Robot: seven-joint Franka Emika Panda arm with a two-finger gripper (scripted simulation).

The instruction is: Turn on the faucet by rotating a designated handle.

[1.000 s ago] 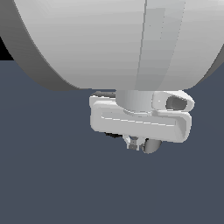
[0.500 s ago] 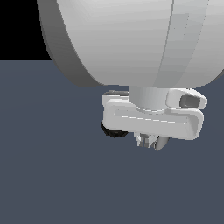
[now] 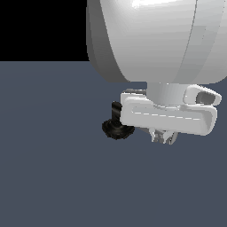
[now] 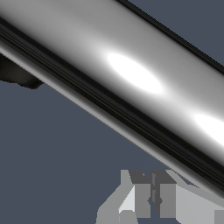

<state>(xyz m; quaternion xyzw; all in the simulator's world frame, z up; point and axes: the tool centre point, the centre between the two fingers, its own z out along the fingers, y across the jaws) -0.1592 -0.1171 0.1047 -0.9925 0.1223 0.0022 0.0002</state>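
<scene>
In the exterior view the faucet's black ribbed base [image 3: 117, 130] and short black elbow [image 3: 116, 110] show just to the left of my white hand. The hand hides the handle in that view. My gripper [image 3: 163, 136] points down below the hand, fingers close together with nothing between them. The wrist view is filled by the shiny silver handle [image 4: 131, 83], a thick bar running diagonally, very close to the camera. My gripper [image 4: 151, 199] shows beside the bar, shut, not around it. A bit of black faucet body [image 4: 17, 74] peeks out behind the bar.
The big white arm link [image 3: 159, 40] fills the upper right of the exterior view and hides what lies behind it. A flat dark blue-grey floor [image 3: 53, 177] spreads under everything.
The arm and hand have shifted toward the exterior view's right, uncovering more of the faucet's black base and elbow. The fingers stay together.
</scene>
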